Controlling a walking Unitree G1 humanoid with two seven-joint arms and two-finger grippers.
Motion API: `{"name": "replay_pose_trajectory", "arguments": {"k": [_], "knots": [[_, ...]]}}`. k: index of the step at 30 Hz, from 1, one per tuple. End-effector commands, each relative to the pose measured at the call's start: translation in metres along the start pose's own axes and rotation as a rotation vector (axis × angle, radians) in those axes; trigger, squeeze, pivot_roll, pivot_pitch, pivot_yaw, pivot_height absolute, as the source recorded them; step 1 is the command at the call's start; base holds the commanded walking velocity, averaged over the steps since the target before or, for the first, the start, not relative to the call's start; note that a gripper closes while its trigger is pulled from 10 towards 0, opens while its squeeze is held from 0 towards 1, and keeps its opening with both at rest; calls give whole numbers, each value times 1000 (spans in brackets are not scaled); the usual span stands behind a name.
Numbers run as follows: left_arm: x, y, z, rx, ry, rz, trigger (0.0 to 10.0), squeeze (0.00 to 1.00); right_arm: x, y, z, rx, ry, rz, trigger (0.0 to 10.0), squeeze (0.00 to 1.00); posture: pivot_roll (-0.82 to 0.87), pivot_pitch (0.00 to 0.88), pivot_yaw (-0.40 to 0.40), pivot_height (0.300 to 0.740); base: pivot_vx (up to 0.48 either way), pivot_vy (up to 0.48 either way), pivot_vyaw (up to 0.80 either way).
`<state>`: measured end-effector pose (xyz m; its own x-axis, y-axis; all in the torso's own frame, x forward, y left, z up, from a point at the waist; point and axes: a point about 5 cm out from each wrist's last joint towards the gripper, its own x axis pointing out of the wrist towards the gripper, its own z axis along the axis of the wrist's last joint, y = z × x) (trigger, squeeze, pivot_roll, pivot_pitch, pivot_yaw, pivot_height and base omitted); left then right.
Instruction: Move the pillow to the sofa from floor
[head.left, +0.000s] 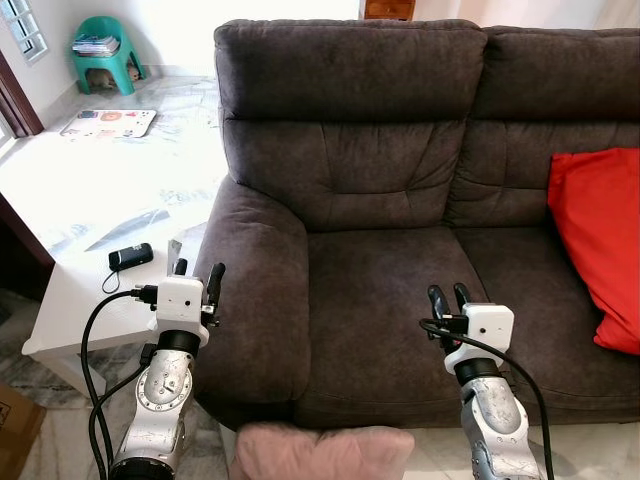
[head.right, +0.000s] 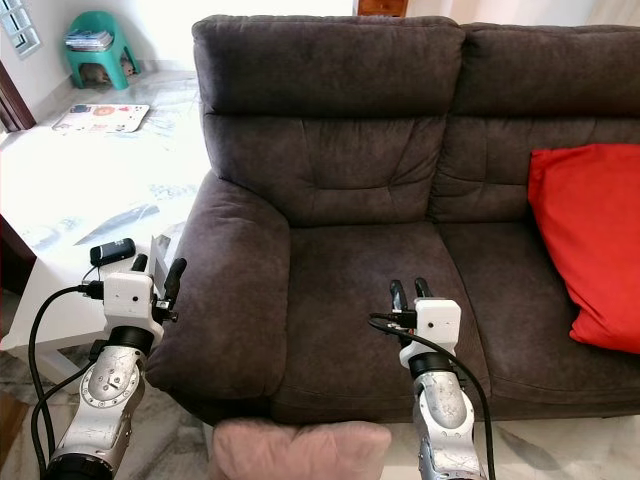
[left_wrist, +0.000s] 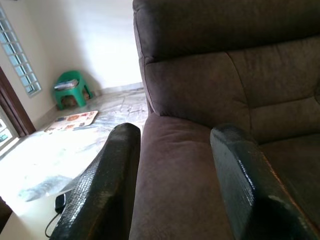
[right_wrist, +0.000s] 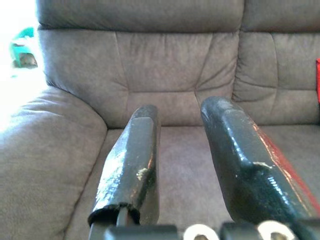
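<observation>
A pale pink pillow (head.left: 322, 452) lies on the floor at the foot of the dark brown sofa (head.left: 400, 200), between my two arms. My left gripper (head.left: 197, 277) is raised beside the sofa's armrest (head.left: 250, 300), open with nothing in it. My right gripper (head.left: 449, 299) hovers over the front of the seat cushion (head.left: 380, 300), open and empty. Both black fingers (right_wrist: 135, 160) point toward the backrest in the right wrist view. Neither gripper touches the pillow, which lies below and behind them.
A red cushion (head.left: 600, 240) leans on the sofa's right seat. A white low table (head.left: 90, 300) with a small black device (head.left: 131, 257) stands left of the armrest. A green stool (head.left: 105, 52) and a printed mat (head.left: 110, 123) sit far back left.
</observation>
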<state>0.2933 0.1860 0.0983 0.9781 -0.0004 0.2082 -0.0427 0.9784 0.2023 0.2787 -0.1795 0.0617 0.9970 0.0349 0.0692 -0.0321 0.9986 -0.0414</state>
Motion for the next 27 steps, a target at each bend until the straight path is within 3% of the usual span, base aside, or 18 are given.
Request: {"name": "replay_pose_trajectory", "arguments": {"k": [1, 27], "knots": [[0, -1, 3, 4, -9, -6, 10000, 0, 0, -3, 3, -4, -6, -2, 10000, 0, 69, 0, -11, 690, 0, 0, 0], [1, -7, 3, 1, 0, -24, 10000, 0, 1, 3, 2, 1, 6, 32, 10000, 0, 66, 0, -14, 682, 0, 0, 0]]}}
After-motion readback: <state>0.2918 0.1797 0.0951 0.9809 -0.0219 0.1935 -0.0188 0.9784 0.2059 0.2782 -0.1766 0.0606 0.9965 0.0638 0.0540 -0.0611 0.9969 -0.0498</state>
